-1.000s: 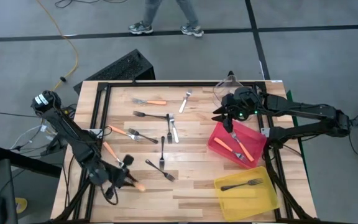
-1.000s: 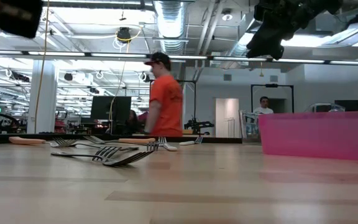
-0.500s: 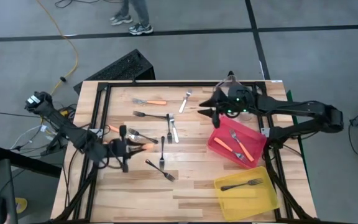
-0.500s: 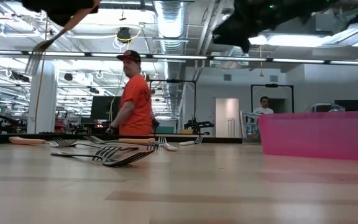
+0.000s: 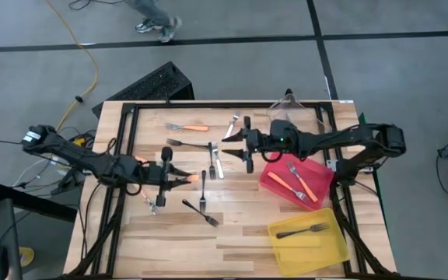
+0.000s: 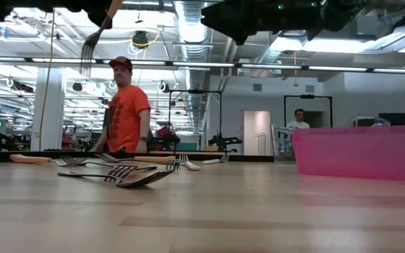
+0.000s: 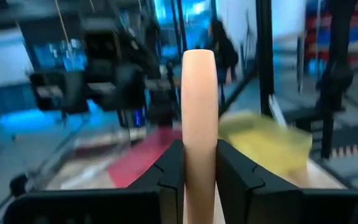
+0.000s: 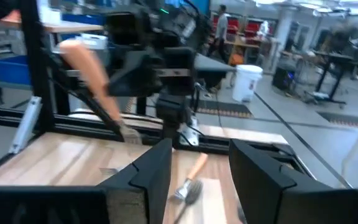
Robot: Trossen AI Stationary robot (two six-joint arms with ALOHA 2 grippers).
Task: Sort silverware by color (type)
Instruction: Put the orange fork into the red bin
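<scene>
My left gripper (image 5: pixel 179 179) hangs over the table's left-middle, shut on an orange-handled fork (image 6: pixel 95 35). My right gripper (image 5: pixel 232 145) is open and level above the middle, over a silver fork (image 5: pixel 216 162) and a black one (image 5: pixel 189 144). In the right wrist view the gap between its fingers (image 8: pixel 201 180) faces the left gripper. More forks lie flat on the wood: an orange-handled one (image 5: pixel 187 127), a silver one (image 5: pixel 230 127) and black ones (image 5: pixel 203 187) (image 5: pixel 201 211). My left gripper pinches the fork's orange handle (image 7: pixel 199 124) between its two fingers (image 7: pixel 169 171), which lie across it. The handle's rounded free end sticks out past the fingertips. The fork is lifted clear of the table, tilted, with its metal tines (image 6: pixel 88 53) lowest.
A red bin (image 5: pixel 317 187) with orange-handled forks stands at the right, a yellow bin (image 5: pixel 334 241) with a black fork at the near right corner, and a clear bin (image 5: pixel 290 105) at the far right. A black frame runs round the table edge. A person walks in the room behind.
My left gripper has swung from the near-left corner up and toward the table's middle, turning and carrying the orange-handled fork clear of the wood. My right gripper has moved from above the red bin toward the left, out over the middle forks.
</scene>
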